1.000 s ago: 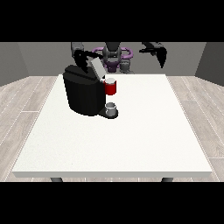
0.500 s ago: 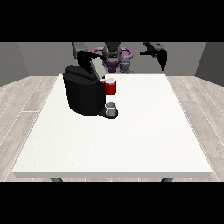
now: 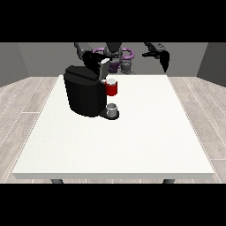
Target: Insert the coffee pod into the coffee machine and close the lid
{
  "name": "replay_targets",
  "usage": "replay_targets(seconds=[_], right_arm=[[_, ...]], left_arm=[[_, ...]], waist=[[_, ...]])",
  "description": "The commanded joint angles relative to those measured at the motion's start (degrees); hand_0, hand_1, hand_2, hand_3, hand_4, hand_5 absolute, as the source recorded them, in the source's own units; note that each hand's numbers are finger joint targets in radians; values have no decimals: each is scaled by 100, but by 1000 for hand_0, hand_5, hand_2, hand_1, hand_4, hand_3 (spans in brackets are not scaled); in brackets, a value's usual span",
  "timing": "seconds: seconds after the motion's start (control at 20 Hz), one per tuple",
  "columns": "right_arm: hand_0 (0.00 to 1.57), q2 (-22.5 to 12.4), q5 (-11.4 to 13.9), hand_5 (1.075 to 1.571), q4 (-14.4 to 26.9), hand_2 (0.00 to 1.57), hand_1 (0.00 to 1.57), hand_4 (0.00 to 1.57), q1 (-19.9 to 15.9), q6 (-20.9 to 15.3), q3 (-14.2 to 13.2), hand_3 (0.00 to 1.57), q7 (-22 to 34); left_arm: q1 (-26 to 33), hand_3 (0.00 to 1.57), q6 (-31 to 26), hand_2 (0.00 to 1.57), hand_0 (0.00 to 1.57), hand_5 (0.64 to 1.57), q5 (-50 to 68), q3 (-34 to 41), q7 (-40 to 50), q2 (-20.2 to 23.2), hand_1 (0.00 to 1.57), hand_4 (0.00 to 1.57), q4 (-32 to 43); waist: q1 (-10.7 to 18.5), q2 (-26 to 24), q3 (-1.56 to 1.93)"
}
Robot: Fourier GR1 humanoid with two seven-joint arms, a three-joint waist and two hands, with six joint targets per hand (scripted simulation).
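Two black hands up at the far side of the table. Hand at the view's left now a little closer to the raised lid of the coffee machine than half a second ago, just behind it, maybe touching. Probably already pushing the lid down. Hand at the view's right hardly moved, hanging well apart from the machine, fingers straight and pointing down, holding nothing. Lid still up, so closing not done yet. Coffee pod not to be seen anywhere: maybe already inside the red holder under the lid, maybe not, hard to say. Fingers of the hand at the view's left too dark and too mixed up with the lid to tell open from closed. Small grey cup under the holder, at the foot of the machine. Robot's body partly hidden behind the machine.
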Motion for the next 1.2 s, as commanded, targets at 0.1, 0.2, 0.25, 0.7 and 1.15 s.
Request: replay_targets(seconds=[0.1,0.2,0.25,0.7,1.15], right_arm=[[0,15,249,1571,94,0,0,61,-449,-108,96,0,66],[0,-82,246,1571,-111,0,0,173,-585,229,247,0,425],[0,143,598,1571,130,0,0,125,-177,-254,365,0,-245],[0,554,519,1571,38,0,0,126,-849,-325,335,0,59],[0,754,-477,1571,-538,0,0,286,931,68,914,0,-841]], left_arm=[[163,0,137,0,0,1571,-118,-200,-82,-166,0,192,37],[147,0,-113,0,0,1571,66,173,-560,172,0,148,490],[52,0,46,0,0,1571,59,-30,-21,8,0,156,40],[-77,0,-89,0,0,1571,-9,-64,-615,149,0,121,354],[521,0,326,0,0,1571,-161,-358,-679,-407,0,192,215]], waist=[[123,41,2],[-120,36,0],[88,34,3],[-6,86,1],[-346,-816,5]])
